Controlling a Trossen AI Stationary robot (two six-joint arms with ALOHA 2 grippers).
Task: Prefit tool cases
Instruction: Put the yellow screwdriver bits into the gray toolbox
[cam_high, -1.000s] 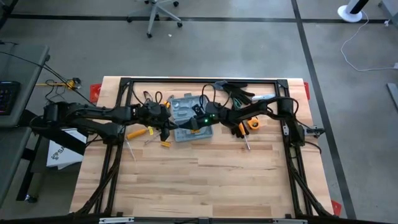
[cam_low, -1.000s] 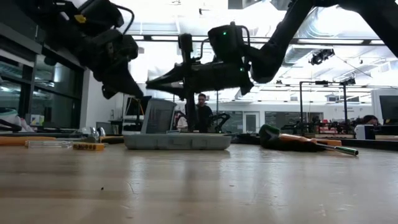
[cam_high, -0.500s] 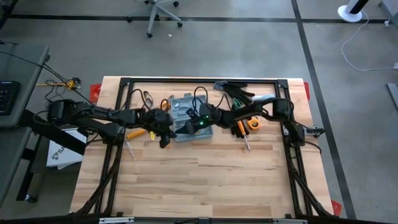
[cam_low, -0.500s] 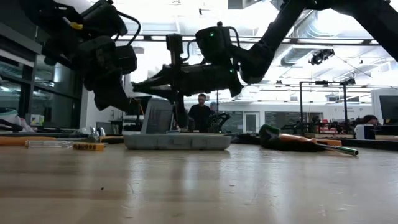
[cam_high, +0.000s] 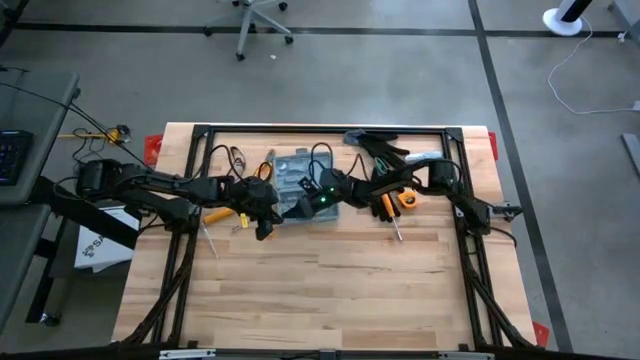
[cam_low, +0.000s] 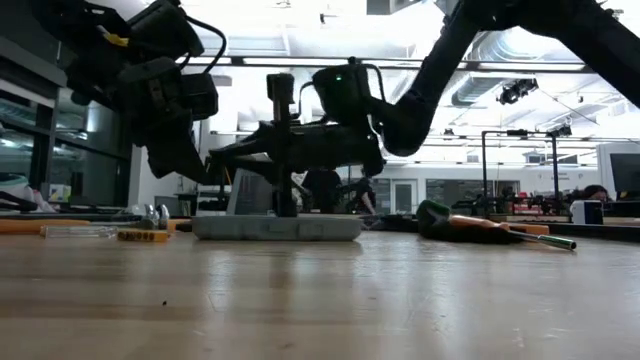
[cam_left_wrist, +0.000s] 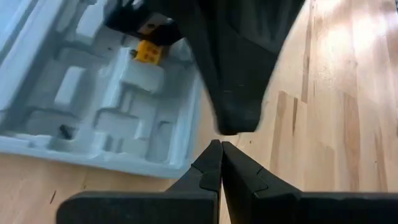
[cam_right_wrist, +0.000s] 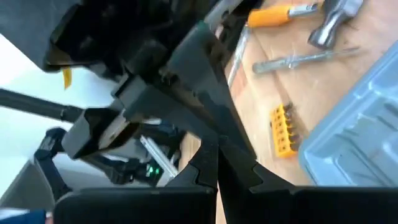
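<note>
From the front edge, the desk is bare wood till mid-depth, then everything's bunched toward the back. Case sits flat there, centre-left, lid open w/ moulded tray facing up; both arms crowd over it. L end effector hangs just off the case's near-left corner, fingers together, nothing in them; wrist view shows tips closed over bare wood right beside the tray edge. R end effector reaches across the case from the right, also together and empty as far as I can tell, tips close to the L ones. Low view: R arm lies roughly level above the case, a dark upright part comes down at its top; can't tell if it's touching. My read: I'm at the stage of steadying or closing the case, not picking tools. To do it well I'd keep the arms from fouling each other, press only on the rim, not the pockets, and go slow so the case doesn't skid. Beside it, L: yellow bit holder; R: screwdriver. Further back, gloves near the rear edge.
</note>
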